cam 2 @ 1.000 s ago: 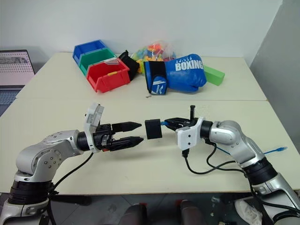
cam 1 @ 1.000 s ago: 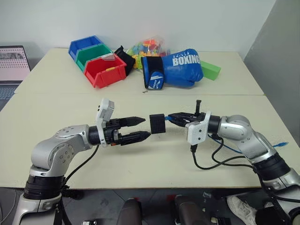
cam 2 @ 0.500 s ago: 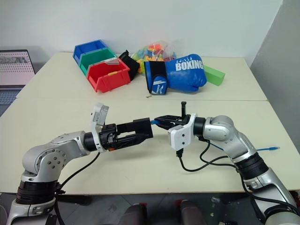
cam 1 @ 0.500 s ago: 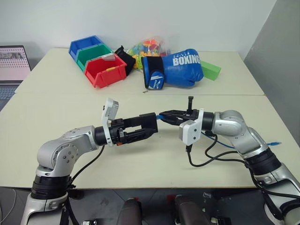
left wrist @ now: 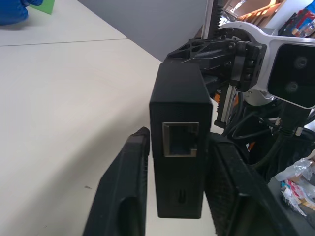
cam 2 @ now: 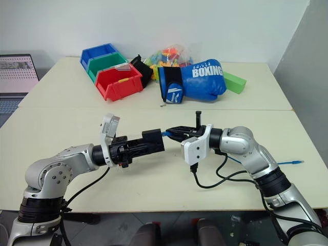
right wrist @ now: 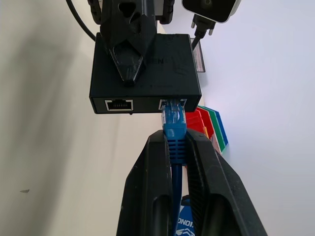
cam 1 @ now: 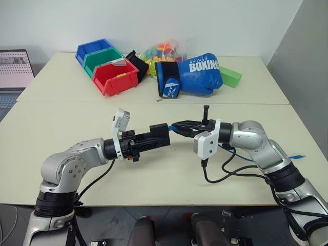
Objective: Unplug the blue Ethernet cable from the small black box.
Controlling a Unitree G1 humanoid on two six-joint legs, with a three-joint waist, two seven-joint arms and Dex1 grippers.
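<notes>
Black jaws of left gripper [cam 1: 163, 136] clamped on small black box [cam 2: 153, 140], held above cream counter [cam 1: 61, 128], mid-scene. Blue Ethernet cable [right wrist: 174, 129] plugged into box socket, second socket beside it vacant. Right gripper [cam 2: 171, 134] pinched tight on blue plug boot just short of box; cable trailing along right arm, far plug lying on counter near right edge. Farther back: red bin [cam 1: 115, 77], green bin, blue bin in row; blue boxing glove [cam 1: 190, 75]; green block [cam 1: 230, 77]; laptop [cam 1: 14, 69] at left.
</notes>
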